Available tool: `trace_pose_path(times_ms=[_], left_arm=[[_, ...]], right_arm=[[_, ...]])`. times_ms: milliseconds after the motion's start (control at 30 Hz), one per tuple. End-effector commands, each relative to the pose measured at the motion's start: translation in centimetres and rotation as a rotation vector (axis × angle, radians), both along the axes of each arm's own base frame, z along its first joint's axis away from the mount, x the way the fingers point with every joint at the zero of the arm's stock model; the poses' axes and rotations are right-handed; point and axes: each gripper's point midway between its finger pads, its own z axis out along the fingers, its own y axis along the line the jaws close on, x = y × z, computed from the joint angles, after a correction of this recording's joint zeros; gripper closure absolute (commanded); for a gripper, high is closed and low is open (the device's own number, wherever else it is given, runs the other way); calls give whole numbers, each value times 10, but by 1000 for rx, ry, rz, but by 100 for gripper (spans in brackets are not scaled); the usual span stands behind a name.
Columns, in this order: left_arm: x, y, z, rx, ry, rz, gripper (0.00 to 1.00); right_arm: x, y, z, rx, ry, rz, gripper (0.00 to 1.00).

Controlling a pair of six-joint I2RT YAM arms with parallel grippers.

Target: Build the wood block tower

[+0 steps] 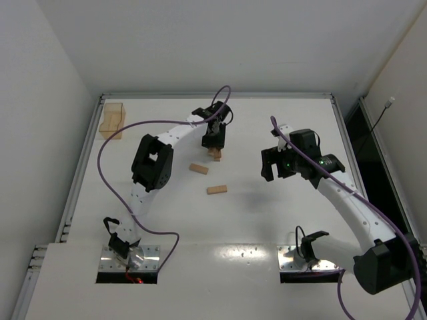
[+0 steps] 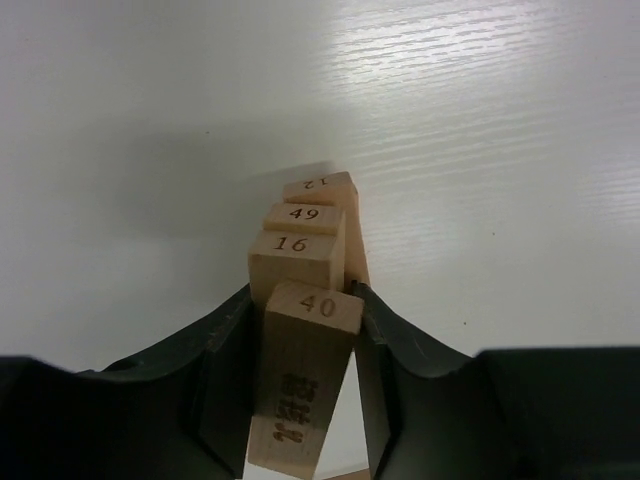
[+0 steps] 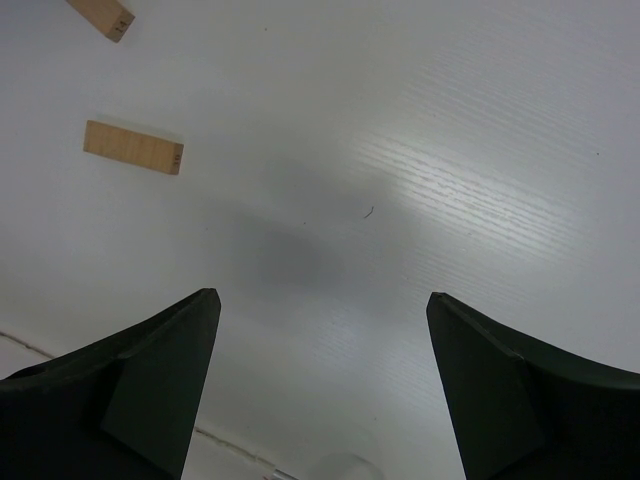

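The tower [image 1: 215, 154] is a short stack of light-tan wood blocks at the table's middle back. In the left wrist view I look down on it: blocks numbered 16 [image 2: 295, 258], 49 [image 2: 303, 217] and 12 [image 2: 320, 185] lie stepped beneath. My left gripper [image 1: 213, 139] [image 2: 305, 300] is shut on the block numbered 40 [image 2: 300, 385], which sits tilted on top of the stack. Two loose wood blocks lie on the table, one [image 1: 199, 169] [image 3: 100, 15] near the tower, the other [image 1: 216, 190] [image 3: 133, 147] in front of it. My right gripper [image 1: 273, 164] [image 3: 322, 297] is open and empty above bare table, right of the loose blocks.
A clear amber-tinted plastic box [image 1: 112, 121] stands at the back left corner. The table [image 1: 267, 220] has a raised rim along its back and sides. A purple cable loops from the left arm over the left part of the table.
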Motion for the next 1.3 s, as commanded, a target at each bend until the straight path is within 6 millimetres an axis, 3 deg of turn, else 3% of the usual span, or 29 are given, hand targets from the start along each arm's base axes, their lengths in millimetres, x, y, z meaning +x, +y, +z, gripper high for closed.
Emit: trace_pose_path(times_ms=[0,33,300,633,1067,1267], left_arm=[[6,-14,7,-56,-14,-34,65],[6,-14,7,-56,-14,-34,73],[4,-15,9,-64,-9,-38,100],[3,-24,39,-72,-79,-40,100],[9,-21,50,-48,-123,11,100],[10,-22,46,-48,-124,11,100]], right_arm=[[7,4,6,31,-32,0,18],[7,4,6,31,-32,0,18],[8,5,7,34,-41,0,18],[4,5,2,37,-28,7,18],[-4,2,-5,34,-20,6,18],[-4,2,-5,34,-20,6,18]])
